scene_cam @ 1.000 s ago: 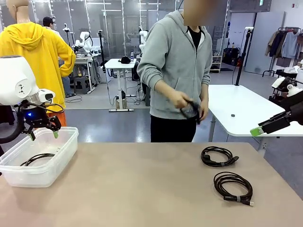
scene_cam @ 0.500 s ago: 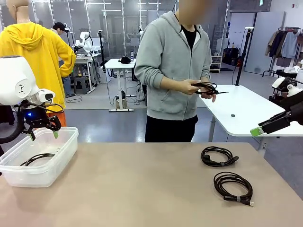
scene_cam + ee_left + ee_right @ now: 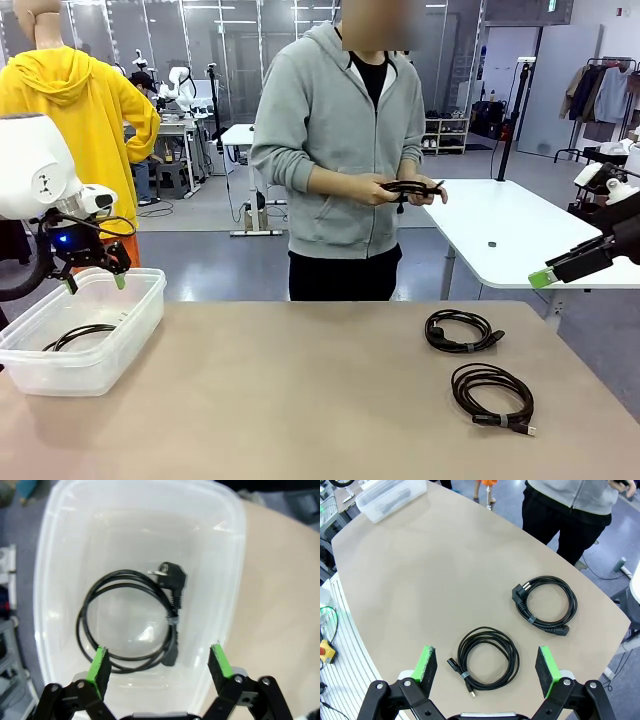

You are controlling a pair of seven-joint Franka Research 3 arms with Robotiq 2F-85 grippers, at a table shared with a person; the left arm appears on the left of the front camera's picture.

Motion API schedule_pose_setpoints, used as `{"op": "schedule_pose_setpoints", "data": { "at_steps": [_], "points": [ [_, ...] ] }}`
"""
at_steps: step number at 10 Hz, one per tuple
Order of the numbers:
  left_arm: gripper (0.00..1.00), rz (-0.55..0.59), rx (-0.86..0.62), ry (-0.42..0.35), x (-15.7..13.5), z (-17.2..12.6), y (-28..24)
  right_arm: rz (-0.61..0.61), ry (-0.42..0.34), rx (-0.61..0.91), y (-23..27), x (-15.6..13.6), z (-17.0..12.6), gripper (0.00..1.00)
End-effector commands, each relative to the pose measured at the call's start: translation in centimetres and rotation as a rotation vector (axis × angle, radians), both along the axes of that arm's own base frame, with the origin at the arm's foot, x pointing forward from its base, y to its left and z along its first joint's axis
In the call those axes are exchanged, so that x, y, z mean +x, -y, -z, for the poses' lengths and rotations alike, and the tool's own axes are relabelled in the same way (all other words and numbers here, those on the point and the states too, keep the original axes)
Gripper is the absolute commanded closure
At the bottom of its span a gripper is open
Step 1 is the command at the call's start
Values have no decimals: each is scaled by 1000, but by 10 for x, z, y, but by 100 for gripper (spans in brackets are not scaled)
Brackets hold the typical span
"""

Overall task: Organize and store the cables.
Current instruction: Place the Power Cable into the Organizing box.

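On the table's point(image 3: 300, 400) left end, the left gripper point(image 3: 92, 282) hovers over a clear plastic bin point(image 3: 125, 340), fingers spread, gripping nothing; one coiled cable point(image 3: 172, 580) lies inside the bin. The right gripper point(image 3: 486, 665) hangs high over the right side, fingers spread and empty, above two coiled cables point(image 3: 464, 672) lying near each other on the table. The person's hands point(image 3: 375, 190) hold another cable point(image 3: 412, 186) at the far side.
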State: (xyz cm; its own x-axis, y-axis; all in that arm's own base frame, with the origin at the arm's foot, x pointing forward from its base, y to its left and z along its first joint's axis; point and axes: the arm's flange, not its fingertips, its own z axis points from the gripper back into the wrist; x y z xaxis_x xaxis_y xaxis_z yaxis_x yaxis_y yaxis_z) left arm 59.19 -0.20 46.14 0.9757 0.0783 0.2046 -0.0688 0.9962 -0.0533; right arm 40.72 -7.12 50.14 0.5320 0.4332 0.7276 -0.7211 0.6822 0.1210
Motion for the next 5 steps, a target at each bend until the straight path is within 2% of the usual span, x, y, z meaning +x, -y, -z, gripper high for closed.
{"op": "schedule_pose_setpoints", "data": {
  "at_steps": [1,2,4,5],
  "points": [
    [2,177,-109,22,-42,-28,-1,-8,-7,-12,0,0,-2,0],
    [2,263,-114,92,-70,-42,0,-8,-7,-12,0,0,-2,0],
    [2,506,-183,245,-137,-64,2,-8,-7,-12,0,0,-2,0],
    [2,565,-228,331,-164,-73,2,-8,-7,-12,0,0,-2,0]
  ]
}}
